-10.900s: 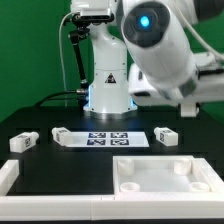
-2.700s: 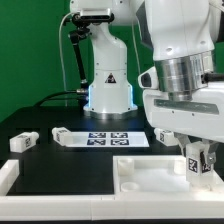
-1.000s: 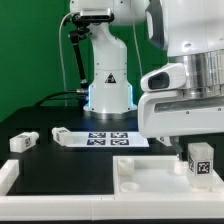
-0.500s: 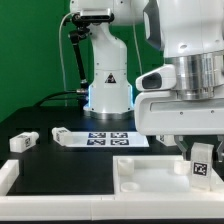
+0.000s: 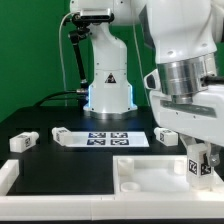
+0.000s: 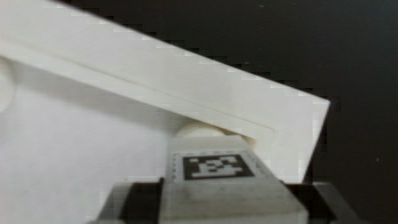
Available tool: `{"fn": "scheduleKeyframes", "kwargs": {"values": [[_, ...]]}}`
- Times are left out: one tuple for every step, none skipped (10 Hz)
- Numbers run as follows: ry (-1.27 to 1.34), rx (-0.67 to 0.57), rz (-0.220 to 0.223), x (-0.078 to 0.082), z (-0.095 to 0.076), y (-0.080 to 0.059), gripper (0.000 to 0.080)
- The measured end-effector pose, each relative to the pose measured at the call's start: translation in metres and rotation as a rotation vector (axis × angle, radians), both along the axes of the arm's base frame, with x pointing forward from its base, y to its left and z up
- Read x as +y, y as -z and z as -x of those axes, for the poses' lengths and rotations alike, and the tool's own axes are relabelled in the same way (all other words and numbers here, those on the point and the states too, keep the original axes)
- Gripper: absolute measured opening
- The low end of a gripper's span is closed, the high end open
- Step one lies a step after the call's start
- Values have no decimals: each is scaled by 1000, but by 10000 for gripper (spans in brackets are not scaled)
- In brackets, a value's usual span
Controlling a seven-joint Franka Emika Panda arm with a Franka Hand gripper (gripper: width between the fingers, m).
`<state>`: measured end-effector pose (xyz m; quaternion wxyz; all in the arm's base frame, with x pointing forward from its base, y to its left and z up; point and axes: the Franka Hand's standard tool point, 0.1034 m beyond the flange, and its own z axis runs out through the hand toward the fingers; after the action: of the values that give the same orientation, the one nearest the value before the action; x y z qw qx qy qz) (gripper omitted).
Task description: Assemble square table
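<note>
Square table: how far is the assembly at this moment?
Done: no leg looks fitted; the visible holes of the top look empty. In hand: the gripper holds one leg over the top's corner on the exterior view's right. Left: seat it, then fit the loose legs lying near the marker board.

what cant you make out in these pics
- Leg, lower end: the leg's own body covers it in the wrist view and it is too small in the exterior view, so it is unclear whether it touches the table top.
- Hand: the wrist picture's edge cuts off all but its fingertips.
- Table top: cropped by the exterior view's right edge.
- Loose leg: its tag is too small to read in the exterior view.
</note>
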<state>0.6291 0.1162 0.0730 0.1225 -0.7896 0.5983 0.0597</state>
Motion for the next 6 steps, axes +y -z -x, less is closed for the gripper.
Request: {"fn": "scheduleKeyframes", "kwargs": {"values": [[69,14,-25,-3,-1,0,296],[89,21,-26,0,0,0,296],[81,19,-26,0,0,0,296],[27,-1,-16,0,-1,0,395],[-110,-59,0,0,-4,-1,534],[-266,-107,20,1,-5,-2,617]]}}
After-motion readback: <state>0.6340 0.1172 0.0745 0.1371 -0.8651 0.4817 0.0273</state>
